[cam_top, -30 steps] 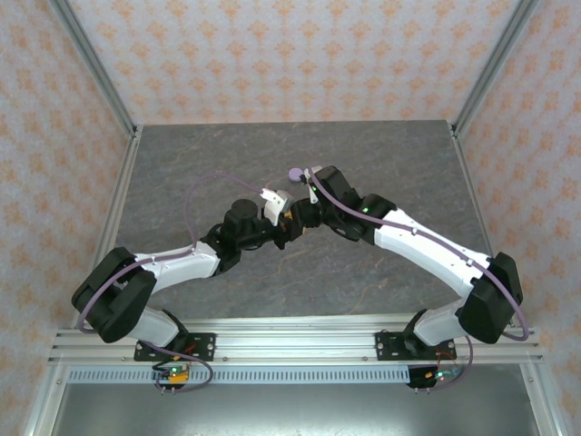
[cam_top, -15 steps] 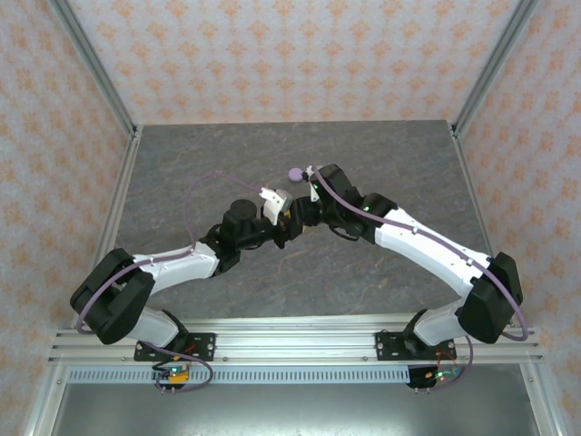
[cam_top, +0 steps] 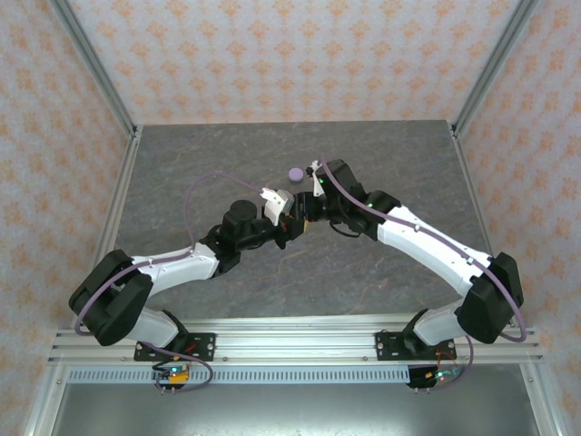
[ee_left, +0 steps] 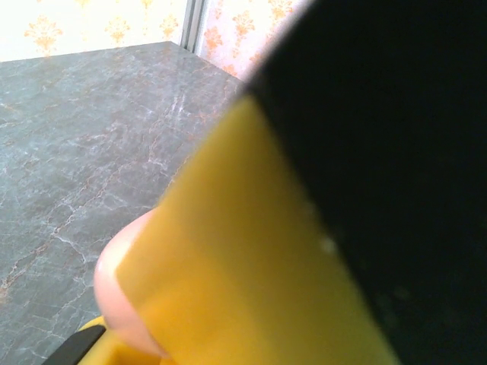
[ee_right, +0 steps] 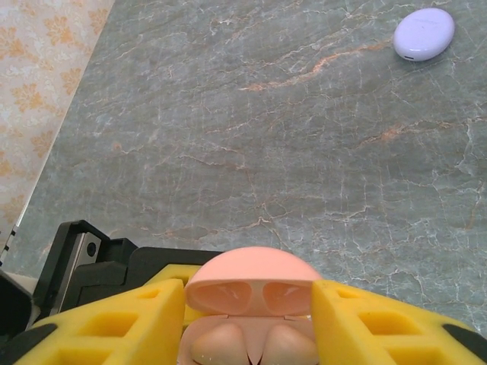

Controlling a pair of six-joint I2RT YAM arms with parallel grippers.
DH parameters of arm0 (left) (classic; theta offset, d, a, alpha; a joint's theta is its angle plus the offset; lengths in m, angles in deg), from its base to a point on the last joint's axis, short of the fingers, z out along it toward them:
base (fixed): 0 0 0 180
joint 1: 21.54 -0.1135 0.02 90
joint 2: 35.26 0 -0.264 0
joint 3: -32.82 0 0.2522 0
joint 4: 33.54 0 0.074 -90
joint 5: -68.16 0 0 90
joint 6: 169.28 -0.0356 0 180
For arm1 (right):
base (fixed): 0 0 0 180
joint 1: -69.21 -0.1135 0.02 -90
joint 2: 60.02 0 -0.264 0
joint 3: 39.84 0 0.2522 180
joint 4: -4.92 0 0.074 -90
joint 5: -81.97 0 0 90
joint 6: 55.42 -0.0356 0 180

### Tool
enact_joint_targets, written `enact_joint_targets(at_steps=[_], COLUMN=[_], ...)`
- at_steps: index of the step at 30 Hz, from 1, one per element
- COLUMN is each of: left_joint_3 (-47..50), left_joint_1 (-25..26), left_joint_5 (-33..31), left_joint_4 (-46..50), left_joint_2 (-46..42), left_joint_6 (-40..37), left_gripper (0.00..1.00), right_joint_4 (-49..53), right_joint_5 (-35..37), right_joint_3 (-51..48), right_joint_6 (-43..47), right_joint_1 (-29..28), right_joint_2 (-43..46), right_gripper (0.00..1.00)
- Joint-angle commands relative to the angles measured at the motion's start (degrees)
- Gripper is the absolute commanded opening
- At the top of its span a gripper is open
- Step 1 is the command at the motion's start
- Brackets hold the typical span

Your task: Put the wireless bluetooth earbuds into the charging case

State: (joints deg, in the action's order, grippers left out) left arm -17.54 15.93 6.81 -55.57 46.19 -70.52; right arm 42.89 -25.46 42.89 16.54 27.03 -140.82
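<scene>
The grey marbled worktop is carrying everything, and the two arms are meeting over its middle. The right tool is holding its yellow fingers part open around the pink case, one on each side, without gripping it. The case is sitting with its lid swung up. The left tool is holding the same case from the other side. In the left wrist view a yellow finger is lying against a pink shell, but that view is too close and blurred, so I cannot tell how far its jaws are standing apart. The lilac case is lying shut on the worktop, well apart from the tools. Two pale pink buds are nestling side by side in the pink case.
</scene>
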Motion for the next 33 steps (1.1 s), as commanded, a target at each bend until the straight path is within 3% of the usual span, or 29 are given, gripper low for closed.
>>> enact_joint_targets(at_steps=[1, 8, 13, 21, 33], left_joint_3=[-0.41, 1.70, 0.14, -1.54, -2.53], left_joint_1=[1.32, 1.42, 2.25, 2.58, 2.74], left_joint_5=[2.21, 4.61, 6.40, 7.78, 5.68], left_joint_4=[-2.72, -3.70, 4.46, 10.43, 11.98], left_joint_2=[-2.20, -3.29, -5.55, -7.18, -6.87], left_joint_6=[-2.84, -7.08, -13.98, -18.68, -18.79], left_gripper=[0.11, 0.11, 0.11, 0.11, 0.11], right_joint_4=[-2.85, -0.68, 2.65, 7.52, 13.16], right_joint_5=[-0.42, -0.10, -0.47, -2.22, -8.91], right_joint_3=[-1.20, -1.27, 0.17, 3.47, 6.43], right_joint_6=[-0.59, 0.17, 1.50, 2.61, 4.68], right_joint_1=[0.46, 1.77, 2.44, 2.62, 2.53], right_joint_2=[2.35, 5.21, 5.29, 2.05, -4.28], right_gripper=[0.51, 0.53, 0.52, 0.33, 0.25])
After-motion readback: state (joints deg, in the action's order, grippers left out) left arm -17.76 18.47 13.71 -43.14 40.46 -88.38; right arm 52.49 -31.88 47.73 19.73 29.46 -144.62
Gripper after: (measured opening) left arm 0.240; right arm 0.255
